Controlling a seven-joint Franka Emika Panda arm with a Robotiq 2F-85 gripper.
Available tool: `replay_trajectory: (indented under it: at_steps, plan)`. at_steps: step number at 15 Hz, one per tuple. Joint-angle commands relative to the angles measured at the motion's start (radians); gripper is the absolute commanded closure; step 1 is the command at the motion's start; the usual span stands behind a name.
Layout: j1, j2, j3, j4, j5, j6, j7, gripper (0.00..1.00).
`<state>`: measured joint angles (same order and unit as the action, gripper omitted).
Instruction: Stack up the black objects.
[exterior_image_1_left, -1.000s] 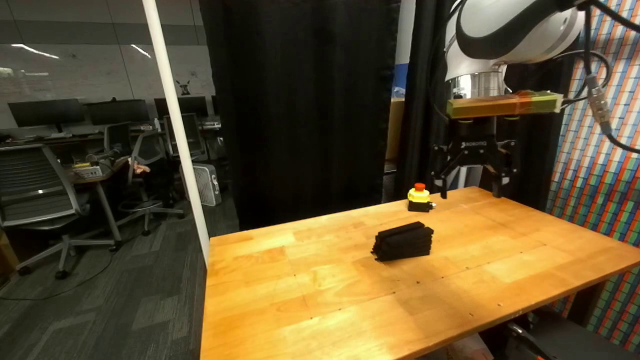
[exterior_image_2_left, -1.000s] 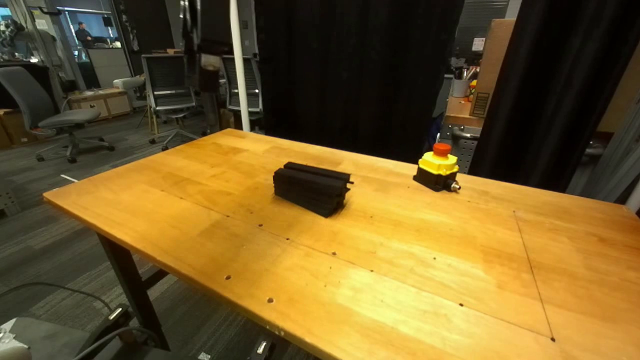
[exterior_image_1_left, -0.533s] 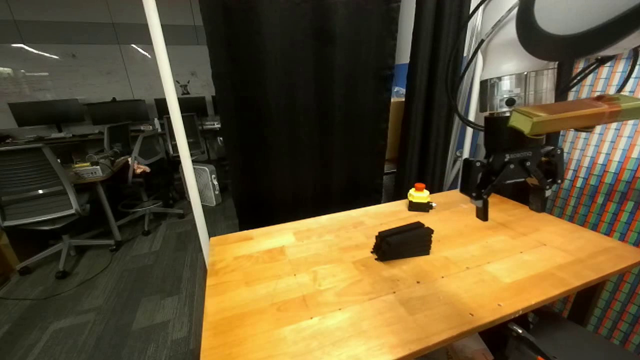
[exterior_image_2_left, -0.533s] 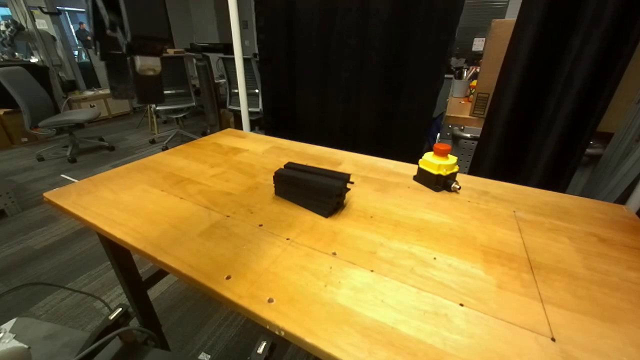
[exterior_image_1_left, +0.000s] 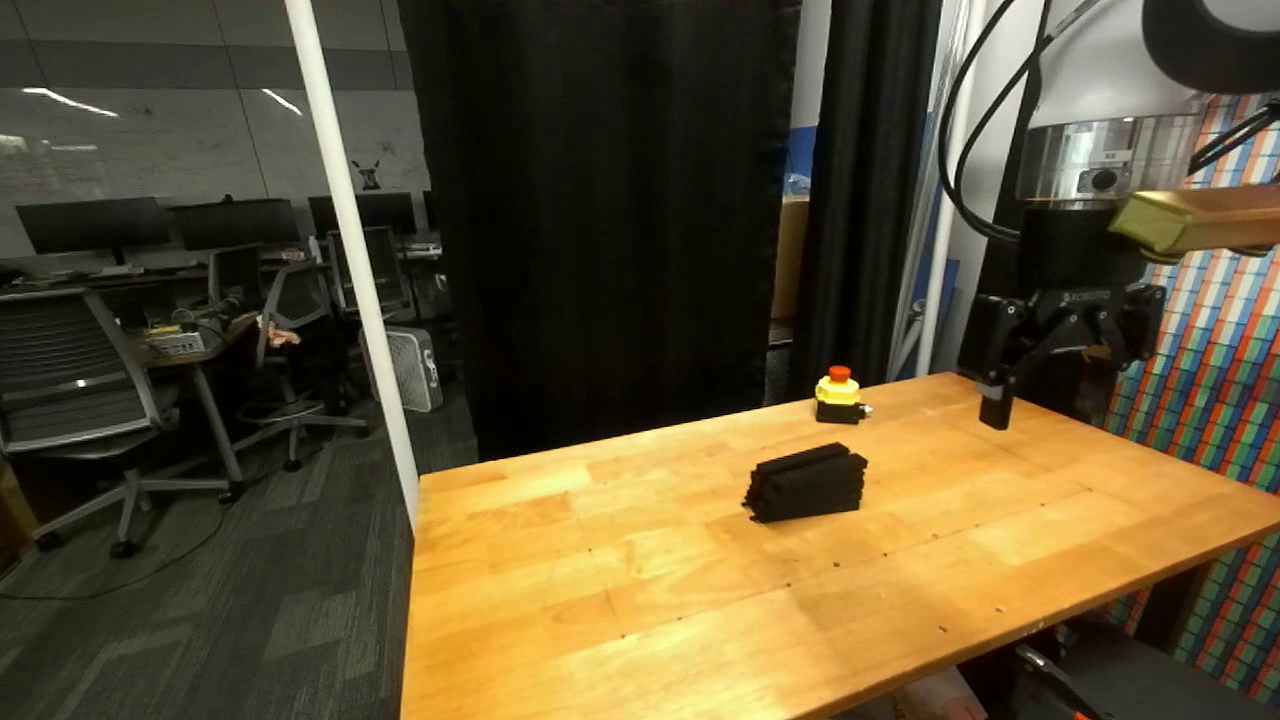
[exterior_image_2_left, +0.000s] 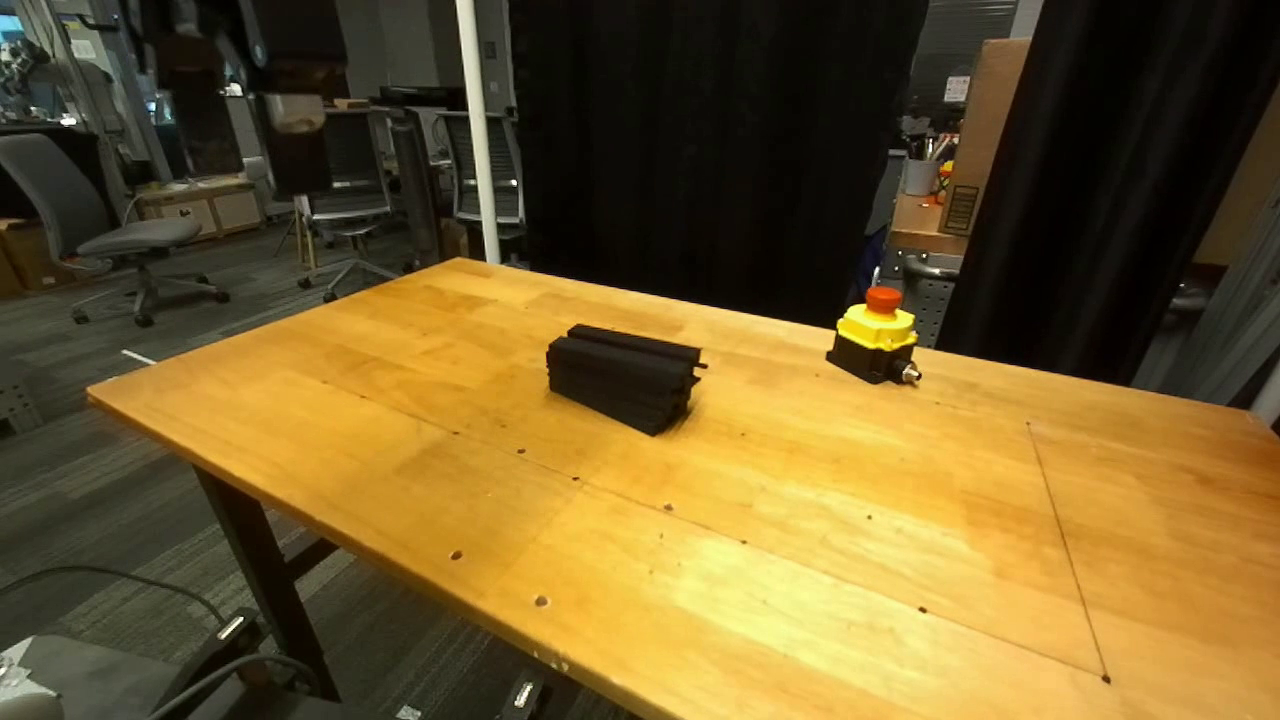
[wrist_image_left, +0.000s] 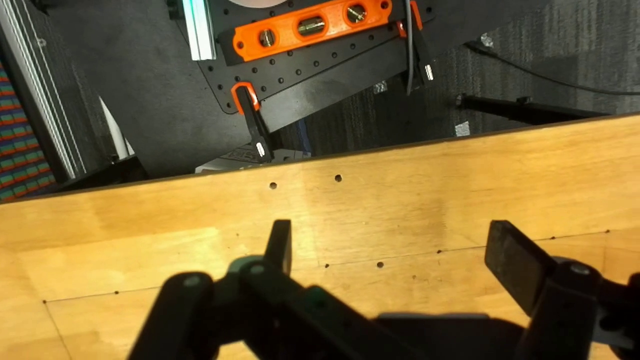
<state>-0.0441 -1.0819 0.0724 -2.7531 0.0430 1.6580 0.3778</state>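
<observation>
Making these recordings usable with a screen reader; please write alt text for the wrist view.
A black gripper, open with nothing between its fingers, spans the foreground above a wooden table. Beyond the table's edge, toward the top of the picture, an orange spirit level lies on a dark perforated plate.

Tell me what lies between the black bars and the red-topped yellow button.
Only bare wooden tabletop lies between the black bars and the button, as both exterior views show.
</observation>
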Motion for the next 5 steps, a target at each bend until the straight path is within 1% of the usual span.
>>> replay_trajectory:
  at_steps: [1,2,3,5]
  plan:
    - [-0.031,-0.017,-0.018,0.002,0.010,0.025,-0.048,0.00]
    - [-0.042,-0.018,-0.020,0.002,0.015,0.035,-0.035,0.00]
    - [-0.034,-0.001,-0.001,0.002,0.014,0.009,-0.031,0.00]
    - [-0.045,-0.001,-0.006,0.002,0.013,0.017,-0.031,0.00]
